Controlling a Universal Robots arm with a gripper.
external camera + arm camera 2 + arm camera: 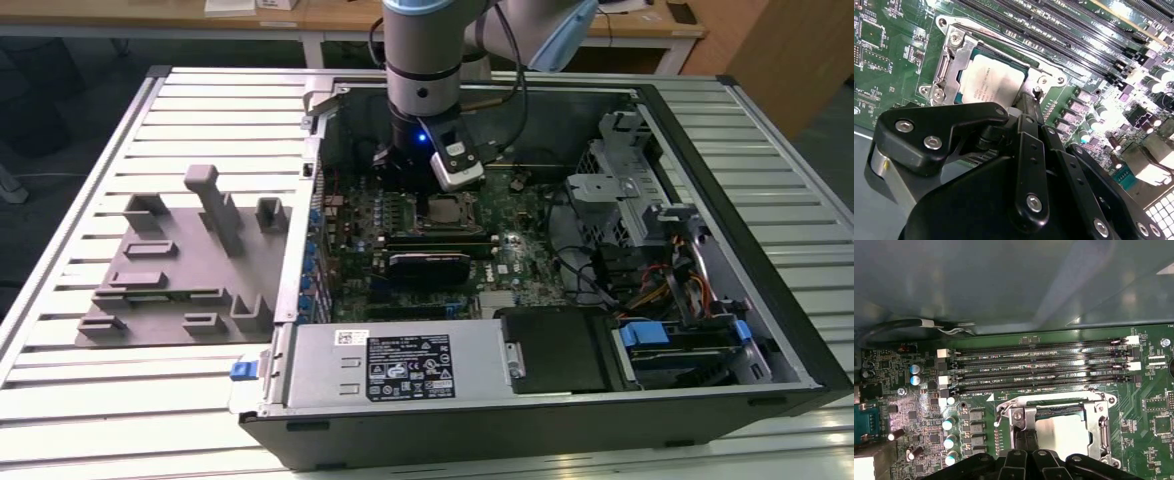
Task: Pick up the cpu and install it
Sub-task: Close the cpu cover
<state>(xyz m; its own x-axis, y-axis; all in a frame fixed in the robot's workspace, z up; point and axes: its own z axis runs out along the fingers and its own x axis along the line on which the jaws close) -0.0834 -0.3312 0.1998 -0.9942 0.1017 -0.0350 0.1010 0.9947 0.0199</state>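
The cpu [989, 80] is lying in the socket [949, 60], with the gripper [1029, 102] right at its edge. The gripper is closed, with nothing in it. My worry is that a sideways bump cocks the cpu in there.

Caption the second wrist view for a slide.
The gripper beside the cpu, lying inside the socket's metal frame on the motherboard.

A pale slatted metal table [80, 150] lies under even light, with wooden desks [134, 20] on white legs standing behind it over a dark floor [200, 55], and a wooden panel [787, 50] rising at the exterior view's right.
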